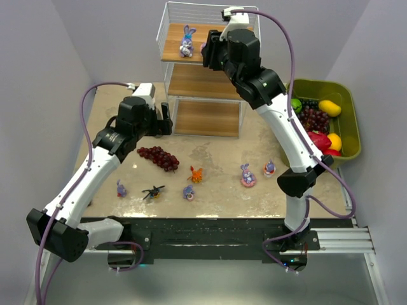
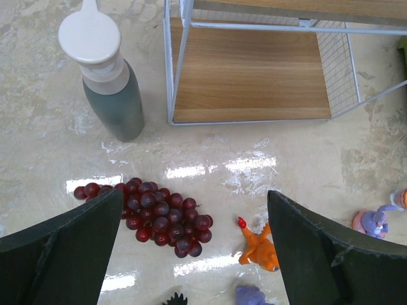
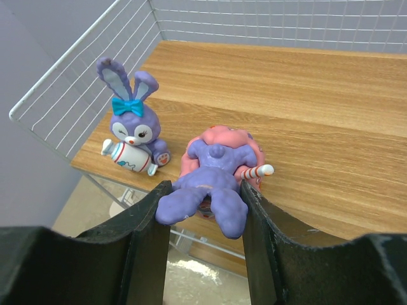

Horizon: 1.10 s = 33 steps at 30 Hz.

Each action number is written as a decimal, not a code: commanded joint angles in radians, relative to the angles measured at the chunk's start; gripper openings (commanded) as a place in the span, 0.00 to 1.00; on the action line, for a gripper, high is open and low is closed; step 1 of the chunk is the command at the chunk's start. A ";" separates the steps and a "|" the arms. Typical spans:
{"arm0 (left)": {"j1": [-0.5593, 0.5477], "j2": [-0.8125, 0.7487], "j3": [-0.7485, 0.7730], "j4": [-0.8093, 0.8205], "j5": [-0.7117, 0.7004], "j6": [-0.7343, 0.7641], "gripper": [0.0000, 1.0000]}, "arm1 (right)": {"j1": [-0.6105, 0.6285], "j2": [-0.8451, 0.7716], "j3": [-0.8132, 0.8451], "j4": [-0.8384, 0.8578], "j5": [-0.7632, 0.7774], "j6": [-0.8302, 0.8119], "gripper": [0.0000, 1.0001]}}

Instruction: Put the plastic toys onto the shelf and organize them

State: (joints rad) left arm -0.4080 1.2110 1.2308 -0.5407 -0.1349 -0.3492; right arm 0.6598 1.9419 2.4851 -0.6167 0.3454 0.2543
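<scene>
Right hand (image 3: pixel 206 192) clamped on 1 pink-ringed bunny (image 3: pixel 213 181) at the shelf's (image 1: pixel 203 81) top board; 1 bow bunny (image 1: pixel 187 42) sits beside it. Left hand (image 2: pixel 195 198) wide open, empty, above grapes (image 2: pixel 156 216). 6 loose toys (image 1: pixel 196 173) toward the counter's (image 1: pixel 216 149) near edge. Bin (image 1: pixel 316 84), right edge: fruit.

Six bunnies (image 1: pixel 186 41) (image 3: pixel 210 184) (image 1: pixel 121 189) (image 1: pixel 189 192) (image 1: pixel 247 176) (image 1: pixel 269 168); one orange creature (image 1: pixel 196 173); one black bug (image 1: pixel 152 190); one shelf (image 1: pixel 203 81).
</scene>
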 commanded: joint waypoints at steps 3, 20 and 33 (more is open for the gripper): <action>0.005 -0.031 -0.017 0.024 -0.002 -0.013 1.00 | -0.006 0.005 0.057 0.009 -0.019 0.036 0.33; 0.005 -0.041 -0.031 0.021 -0.005 -0.024 0.99 | -0.011 0.028 0.075 0.029 -0.025 0.002 0.53; 0.005 -0.047 -0.030 0.021 -0.005 -0.037 1.00 | -0.012 -0.009 0.080 0.051 -0.045 -0.007 0.57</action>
State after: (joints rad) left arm -0.4080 1.1904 1.1976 -0.5415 -0.1349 -0.3660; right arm 0.6533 1.9770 2.5195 -0.6121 0.3195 0.2649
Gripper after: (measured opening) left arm 0.994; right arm 0.562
